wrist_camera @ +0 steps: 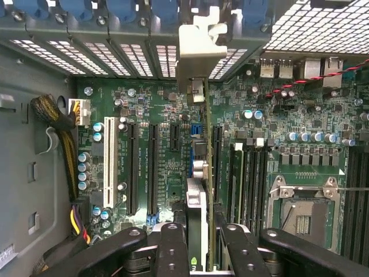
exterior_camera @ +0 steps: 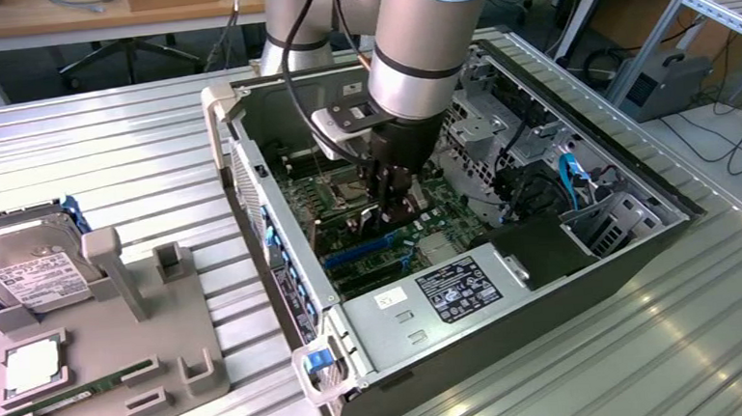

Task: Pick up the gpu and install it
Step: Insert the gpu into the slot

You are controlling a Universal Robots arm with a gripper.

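Note:
My gripper (exterior_camera: 390,202) reaches down into the open computer case (exterior_camera: 354,364) over the green motherboard (exterior_camera: 411,230). It is shut on the gpu (wrist_camera: 199,190), which the wrist view shows edge-on between the black fingers (wrist_camera: 173,245). The card's silver bracket (wrist_camera: 199,49) stands against the rear slot openings of the case. The card runs along the board between the black expansion slots (wrist_camera: 153,167) and the RAM slots (wrist_camera: 248,179). Whether its edge sits in a slot I cannot tell.
A white slot (wrist_camera: 108,161), a cable bundle (wrist_camera: 57,133) and the bare CPU socket (wrist_camera: 304,208) flank the card. The power supply (exterior_camera: 460,290) fills the case's near end. On the exterior view's left, a grey holder (exterior_camera: 96,350) carries a RAM stick (exterior_camera: 80,390) and a hard drive (exterior_camera: 34,272).

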